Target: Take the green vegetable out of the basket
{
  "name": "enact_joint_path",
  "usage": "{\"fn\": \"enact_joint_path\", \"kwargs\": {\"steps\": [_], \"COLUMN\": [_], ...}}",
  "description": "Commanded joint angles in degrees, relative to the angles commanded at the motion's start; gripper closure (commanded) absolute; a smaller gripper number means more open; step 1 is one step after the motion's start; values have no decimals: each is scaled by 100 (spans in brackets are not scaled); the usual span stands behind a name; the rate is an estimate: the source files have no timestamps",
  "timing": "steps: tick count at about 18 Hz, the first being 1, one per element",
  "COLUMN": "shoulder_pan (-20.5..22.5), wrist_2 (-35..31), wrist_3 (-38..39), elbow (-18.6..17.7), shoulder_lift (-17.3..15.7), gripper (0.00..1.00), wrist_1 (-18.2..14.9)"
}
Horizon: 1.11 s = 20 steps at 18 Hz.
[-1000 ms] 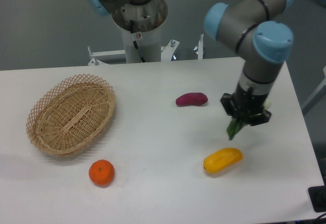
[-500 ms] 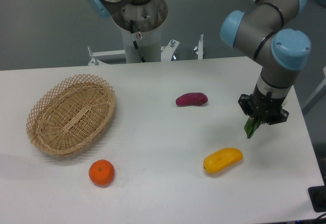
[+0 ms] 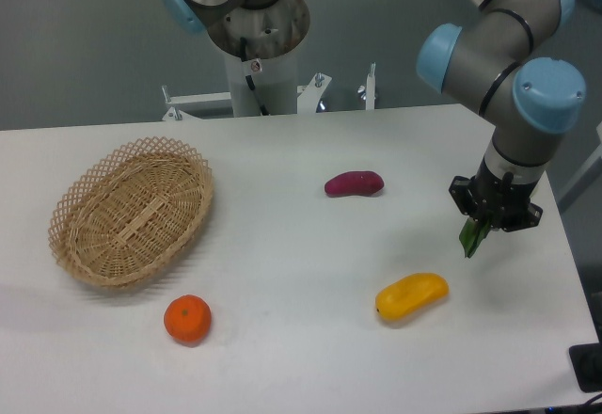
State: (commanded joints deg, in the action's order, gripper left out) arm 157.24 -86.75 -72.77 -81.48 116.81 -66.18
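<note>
**Bok choy gripped, far from basket**

While the basket sits at table left holding nothing, an orange lies just below it. Mid-table: purple vegetable, yellow vegetable lower right. At far right the gripper pinches the green vegetable, leaves hanging down above the table.
</note>
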Motion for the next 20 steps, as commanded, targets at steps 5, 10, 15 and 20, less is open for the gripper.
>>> {"fn": "enact_joint_path", "kwargs": {"steps": [5, 10, 15, 20], "shoulder_pan": [-9, -17, -26, -26], "wrist_2": [-17, -176, -185, -185], "wrist_3": [9, 0, 0, 9], "elbow": [106, 141, 150, 141], "shoulder_lift": [53, 79, 88, 88], "gripper": [89, 89, 89, 89], "wrist_1": [-44, -44, -35, -35]}}
